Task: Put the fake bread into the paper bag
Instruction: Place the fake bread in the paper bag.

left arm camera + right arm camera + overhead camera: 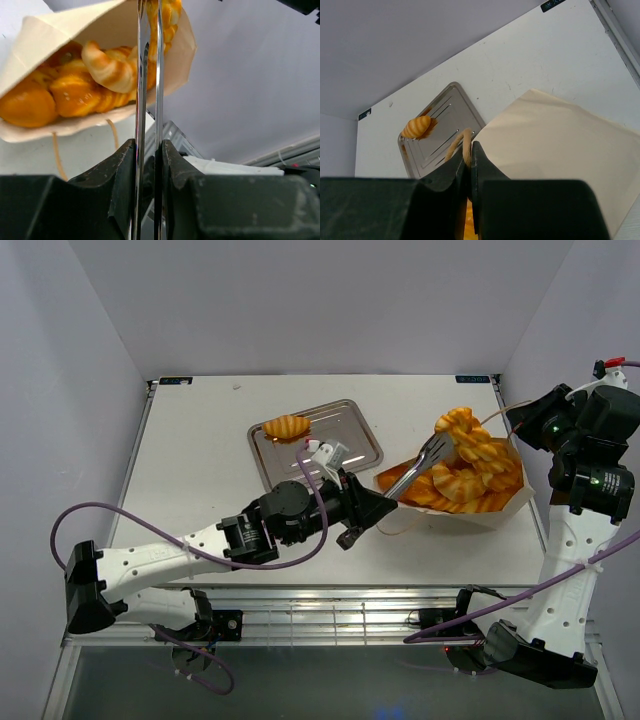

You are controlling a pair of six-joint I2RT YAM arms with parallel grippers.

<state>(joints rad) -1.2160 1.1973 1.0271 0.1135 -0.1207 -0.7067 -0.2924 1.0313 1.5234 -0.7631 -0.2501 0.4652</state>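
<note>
Broadly, the table (200,490) is spreading out under both arms, with the bag (490,508) standing upright on it, ahead and to the right of the left gripper (362,508) and just below the right gripper (522,422). From the right wrist the bag (560,145) is showing as a wide cream sheet directly past the fingers. Its mouth is gaping upward, and the bread (470,475) is sitting heaped inside it, glossy and orange. In the left wrist view that bread (75,90) is filling the bag (60,27) straight ahead and up to the left. The tray (350,435) is resting beyond the left gripper, well to the left of the right one, and in the right wrist view the tray (445,142) is lying ahead of the fingers. The left gripper (149,150) is clamping the tongs (149,100) by their handle end, jaws pressing both blades close together. The tongs (415,472) are stretching away from it into the bag mouth, tips lying among the topmost bread; whether they are pinching a piece is unclear. The right gripper (468,160) is squeezing tight on the handle (457,142), the string looping out just ahead of its fingers. One roll (285,427) is sitting on the tray's far left part, beyond the left gripper, and from the right wrist the roll (417,127) is showing ahead and to the left.
</note>
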